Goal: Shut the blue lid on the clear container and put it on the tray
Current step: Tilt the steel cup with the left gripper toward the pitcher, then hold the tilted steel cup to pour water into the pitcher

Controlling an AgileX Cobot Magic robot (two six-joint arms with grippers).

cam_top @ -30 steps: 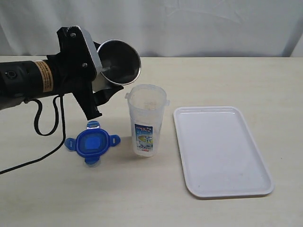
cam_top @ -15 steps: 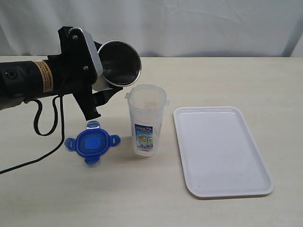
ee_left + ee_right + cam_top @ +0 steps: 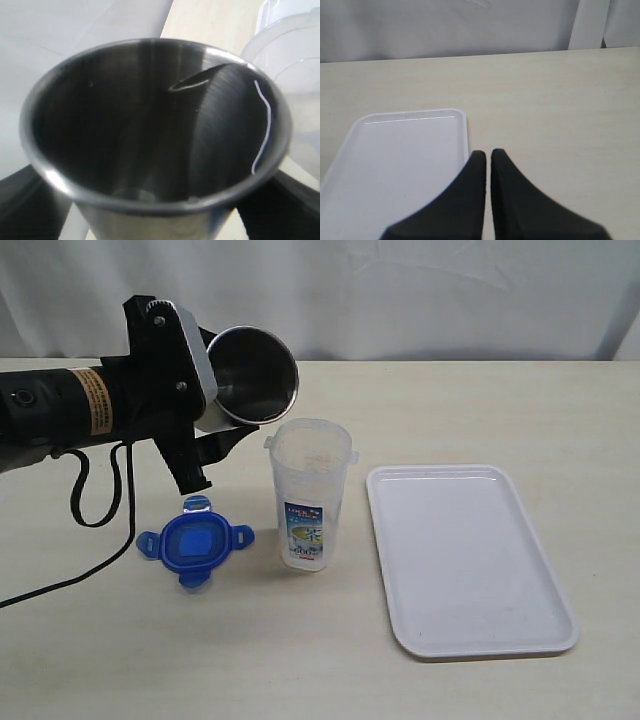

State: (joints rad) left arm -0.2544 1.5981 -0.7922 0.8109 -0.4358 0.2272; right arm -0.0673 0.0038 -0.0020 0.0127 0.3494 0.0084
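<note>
The clear container (image 3: pixel 311 495) stands upright and lidless on the table, left of the white tray (image 3: pixel 465 555). The blue lid (image 3: pixel 195 542) lies flat on the table to the container's left. My left gripper (image 3: pixel 228 408) is shut on a steel cup (image 3: pixel 255 375), held tipped with its mouth just above the container's rim. In the left wrist view the cup (image 3: pixel 155 135) fills the frame and the container (image 3: pixel 295 90) shows beyond it. My right gripper (image 3: pixel 488 152) is shut on nothing, above the tray's (image 3: pixel 395 160) edge; it is outside the exterior view.
A black cable (image 3: pixel 100 510) hangs from the left arm down to the table near the lid. A white curtain (image 3: pixel 400 290) backs the far table edge. Bare tabletop (image 3: pixel 560 110) lies beside the tray.
The left gripper and steel cup have shifted very slightly right and down towards the container's mouth. Lid, container and tray have not moved.
</note>
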